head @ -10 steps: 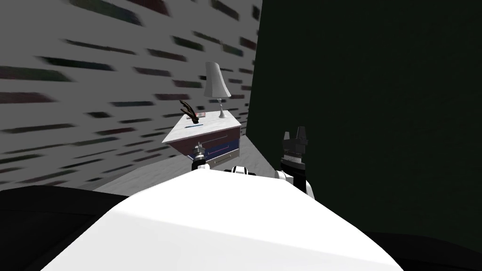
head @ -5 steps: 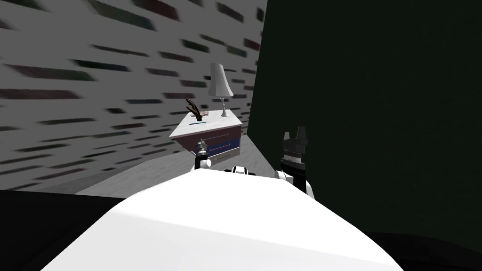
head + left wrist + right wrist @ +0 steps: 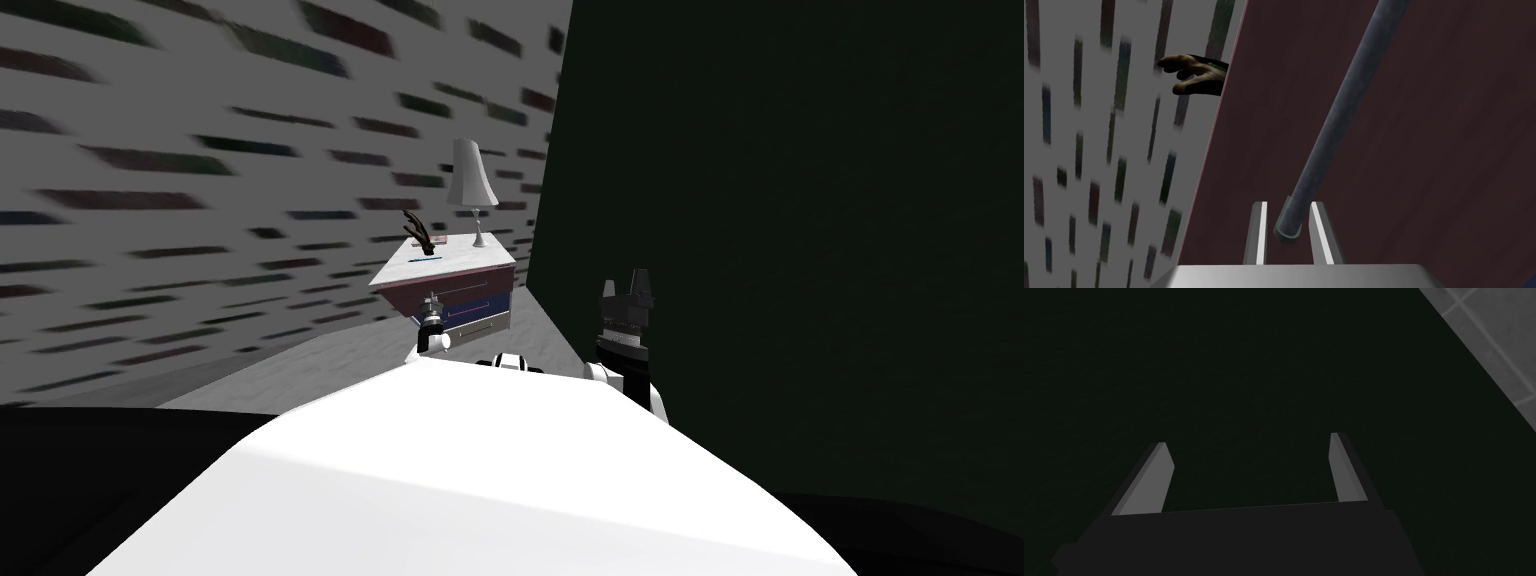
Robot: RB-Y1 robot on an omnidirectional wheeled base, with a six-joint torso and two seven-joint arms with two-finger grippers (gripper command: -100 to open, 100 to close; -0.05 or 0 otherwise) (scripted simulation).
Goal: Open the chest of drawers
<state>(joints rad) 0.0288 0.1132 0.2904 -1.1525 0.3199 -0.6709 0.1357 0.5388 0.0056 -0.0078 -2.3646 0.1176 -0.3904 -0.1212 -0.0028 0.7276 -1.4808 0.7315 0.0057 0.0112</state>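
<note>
The left claw (image 3: 1288,205) was open around the grey handle (image 3: 1334,115) of the chest of drawers (image 3: 470,296) by the patterned wall (image 3: 200,200), the drawer (image 3: 1424,150) seemingly yet to be pulled; the right claw (image 3: 1247,439) gaped empty.

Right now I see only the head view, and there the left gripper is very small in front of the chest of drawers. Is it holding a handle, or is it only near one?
Observer: In the left wrist view the left gripper is around the grey bar handle but not yet holding it; the fingers stand either side of it, with a gap on each side.
Operator: Is it at the middle of the bar?
Observer: No, it is right at one end. The rest of the bar runs away from the gripper across the dark red-brown drawer front.
Operator: And the right gripper?
Observer: The right gripper is open, with nothing between its blades, and it faces a dark wall.
</note>
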